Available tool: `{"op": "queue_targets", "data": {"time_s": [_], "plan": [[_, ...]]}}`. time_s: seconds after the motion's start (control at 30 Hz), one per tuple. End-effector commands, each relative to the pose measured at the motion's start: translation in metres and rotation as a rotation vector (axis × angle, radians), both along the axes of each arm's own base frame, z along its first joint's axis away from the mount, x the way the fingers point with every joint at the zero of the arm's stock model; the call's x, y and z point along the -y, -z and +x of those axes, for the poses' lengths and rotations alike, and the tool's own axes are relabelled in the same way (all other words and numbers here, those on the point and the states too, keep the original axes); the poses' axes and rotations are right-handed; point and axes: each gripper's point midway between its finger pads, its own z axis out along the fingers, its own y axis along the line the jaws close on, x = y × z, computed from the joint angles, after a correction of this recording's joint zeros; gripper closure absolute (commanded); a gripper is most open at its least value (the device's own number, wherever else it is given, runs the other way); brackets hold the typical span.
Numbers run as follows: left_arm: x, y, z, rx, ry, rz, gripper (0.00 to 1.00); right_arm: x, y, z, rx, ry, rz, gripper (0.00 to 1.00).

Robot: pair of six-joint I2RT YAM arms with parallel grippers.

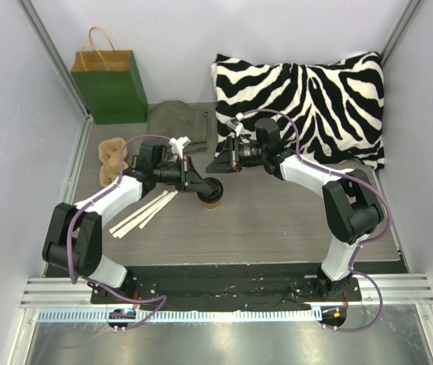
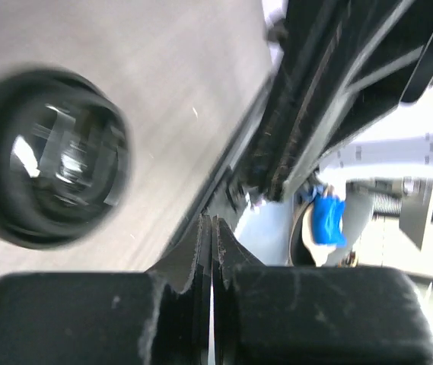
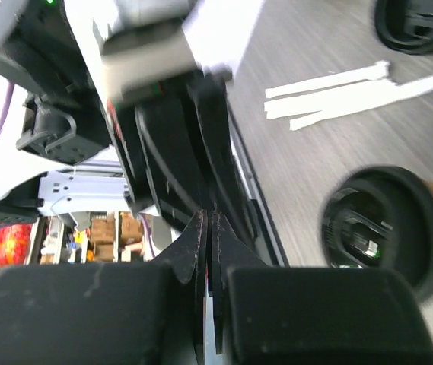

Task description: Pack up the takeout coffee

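The takeout coffee [image 1: 211, 192], a small tan cup with a black lid, stands on the grey table between my two grippers. My left gripper [image 1: 199, 182] is shut and empty, its tip right beside the lid on the left. In the left wrist view the lid [image 2: 49, 160] is blurred and lies left of the shut gripper [image 2: 212, 228], apart from it. My right gripper [image 1: 218, 163] is shut and empty, just behind the cup. In the right wrist view the cup [image 3: 387, 228] sits right of the shut gripper [image 3: 211, 224]. The green paper bag [image 1: 113, 84] stands at the back left.
A tan pulp cup tray [image 1: 112, 160] lies left of the left arm. White paper strips [image 1: 144, 213] lie on the table near it and show in the right wrist view [image 3: 338, 87]. An olive cloth [image 1: 178, 122] and a zebra pillow [image 1: 307, 99] lie at the back. A round black object [image 3: 418, 23] is cut off by the frame's top right.
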Motion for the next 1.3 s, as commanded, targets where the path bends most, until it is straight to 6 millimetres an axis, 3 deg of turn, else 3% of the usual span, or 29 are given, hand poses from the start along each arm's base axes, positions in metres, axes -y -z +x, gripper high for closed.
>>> {"op": "queue_targets", "data": {"time_s": [0.0, 0.2, 0.5, 0.63, 0.7, 0.93, 0.97, 1.07, 1.17, 1.27], "plan": [[-0.008, 0.015, 0.033, -0.044, -0.095, 0.017, 0.99, 0.008, 0.018, -0.002, -0.026, -0.009, -0.04, 0.96], [-0.008, 0.039, 0.041, -0.073, -0.11, 0.049, 1.0, 0.015, 0.046, 0.004, -0.083, 0.007, -0.077, 0.96], [-0.012, 0.052, 0.042, -0.088, -0.111, 0.099, 1.0, 0.016, 0.002, 0.0, -0.006, -0.012, -0.043, 0.96], [-0.013, 0.055, 0.041, -0.085, -0.105, 0.109, 1.0, 0.017, 0.001, -0.002, -0.015, -0.014, -0.043, 0.96], [-0.013, 0.057, 0.041, -0.088, -0.103, 0.114, 1.0, 0.017, 0.012, -0.001, -0.034, -0.015, -0.052, 0.96], [-0.015, 0.064, 0.041, -0.095, -0.096, 0.148, 1.0, 0.018, 0.076, 0.008, -0.122, 0.017, -0.14, 0.97], [-0.016, 0.067, 0.04, -0.1, -0.097, 0.155, 1.0, 0.021, 0.096, 0.009, -0.155, 0.026, -0.17, 0.97], [-0.021, 0.078, 0.039, -0.103, -0.104, 0.198, 1.0, 0.029, 0.131, 0.008, -0.22, 0.035, -0.219, 0.98], [-0.024, 0.085, 0.036, -0.115, -0.09, 0.229, 1.0, 0.033, 0.137, 0.006, -0.252, 0.043, -0.23, 0.98], [-0.025, 0.087, 0.034, -0.116, -0.083, 0.233, 1.0, 0.03, 0.112, 0.008, -0.219, 0.033, -0.196, 0.98]]}}
